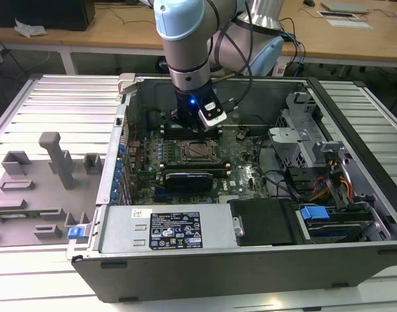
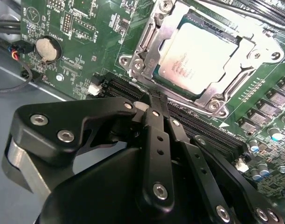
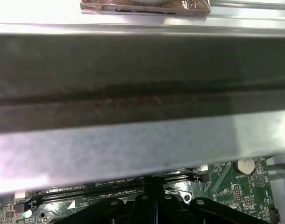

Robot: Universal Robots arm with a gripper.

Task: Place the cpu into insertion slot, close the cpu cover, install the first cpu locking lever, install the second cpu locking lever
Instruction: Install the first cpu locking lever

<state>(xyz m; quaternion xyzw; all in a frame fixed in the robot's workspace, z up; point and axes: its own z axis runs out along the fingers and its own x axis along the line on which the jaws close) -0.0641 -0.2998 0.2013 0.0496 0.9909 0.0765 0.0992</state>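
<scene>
Showed silvery-beige on the cpu [image 2: 197, 58], silver on the cpu cover [image 2: 145, 45], green across the motherboard [image 2: 86, 21], black on the end effector [image 2: 154, 99], light blue on the arm [image 1: 179, 21].

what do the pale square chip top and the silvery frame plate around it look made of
The pale square cpu top looks like matte plated metal: soft silvery-beige sheen. The silvery cpu cover frame looks like bare stamped steel, perhaps: bright glints, folded edges.
</scene>
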